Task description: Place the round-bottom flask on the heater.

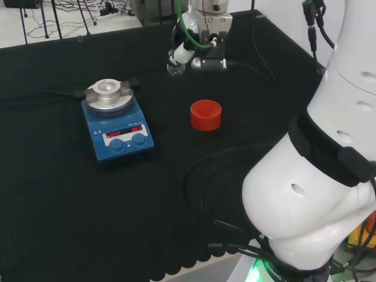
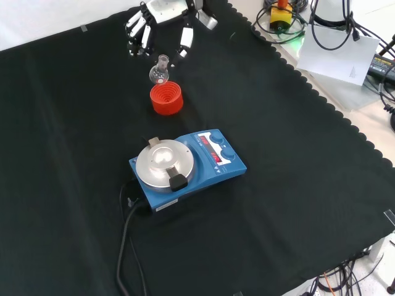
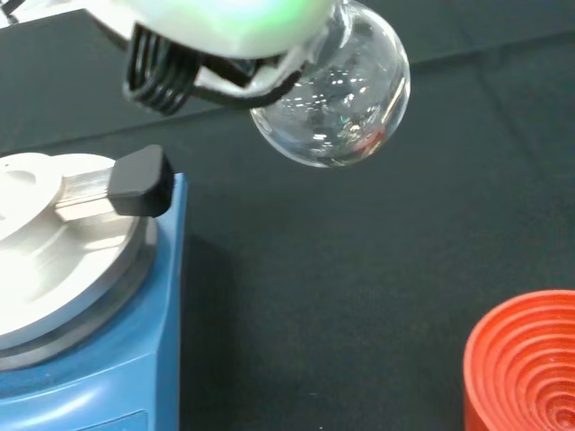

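Our fingers (image 2: 141, 34) curl round the neck of the round-bottom flask (image 2: 159, 73), and the hand (image 2: 162, 18) holds it in the air. In the front view the clear bulb hangs just above and behind the red ribbed stand (image 2: 166, 98), near the top of the black cloth (image 2: 296, 185). In the wrist view we see the bulb (image 3: 334, 99) off the cloth, with the stand's rim (image 3: 526, 364) and the heater's blue body (image 3: 99, 359) both lower than it.

The heater (image 2: 185, 165) sits toward the middle of the cloth, its round metal plate (image 2: 165, 161) bare. Between stand and heater we have a strip of open cloth. A black knob (image 2: 178, 182) sticks out at the plate's near edge, and the heater's black cable (image 2: 126, 240) trails off toward the near edge of the cloth. In the head view the heater (image 1: 116, 120) lies to the left of the stand (image 1: 206, 114), and our hand (image 1: 194, 50) hangs beyond both.
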Available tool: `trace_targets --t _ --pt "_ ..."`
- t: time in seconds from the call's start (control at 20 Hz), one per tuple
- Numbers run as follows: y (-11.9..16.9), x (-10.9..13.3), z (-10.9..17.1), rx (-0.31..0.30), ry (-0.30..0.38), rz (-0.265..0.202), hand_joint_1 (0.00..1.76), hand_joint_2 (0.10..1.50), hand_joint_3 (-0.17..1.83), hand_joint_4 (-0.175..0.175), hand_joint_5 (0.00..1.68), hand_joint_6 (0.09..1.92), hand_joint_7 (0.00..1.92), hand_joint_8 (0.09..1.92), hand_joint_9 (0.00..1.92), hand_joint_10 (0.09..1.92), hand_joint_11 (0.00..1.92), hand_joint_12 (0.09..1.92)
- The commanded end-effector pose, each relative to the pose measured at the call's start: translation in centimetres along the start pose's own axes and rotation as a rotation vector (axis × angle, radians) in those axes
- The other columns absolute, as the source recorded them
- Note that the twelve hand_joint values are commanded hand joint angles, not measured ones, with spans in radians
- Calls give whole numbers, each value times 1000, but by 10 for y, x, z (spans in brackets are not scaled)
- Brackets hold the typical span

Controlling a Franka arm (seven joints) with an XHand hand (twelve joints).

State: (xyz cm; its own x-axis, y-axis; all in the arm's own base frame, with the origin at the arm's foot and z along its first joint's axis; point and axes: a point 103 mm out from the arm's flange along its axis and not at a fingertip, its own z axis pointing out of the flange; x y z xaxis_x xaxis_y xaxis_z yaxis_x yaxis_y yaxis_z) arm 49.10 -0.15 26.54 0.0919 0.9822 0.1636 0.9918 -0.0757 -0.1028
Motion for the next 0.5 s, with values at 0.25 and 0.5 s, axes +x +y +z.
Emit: trace_targets --t 0.25,0.5 --pt "22 57 0 63 -73 -109 1108 613 870 134 1137 1016 449 623 707 565 323 1305" --pt "34 91 10 81 -87 -136 1109 611 873 135 1138 1016 446 621 702 564 321 1307"
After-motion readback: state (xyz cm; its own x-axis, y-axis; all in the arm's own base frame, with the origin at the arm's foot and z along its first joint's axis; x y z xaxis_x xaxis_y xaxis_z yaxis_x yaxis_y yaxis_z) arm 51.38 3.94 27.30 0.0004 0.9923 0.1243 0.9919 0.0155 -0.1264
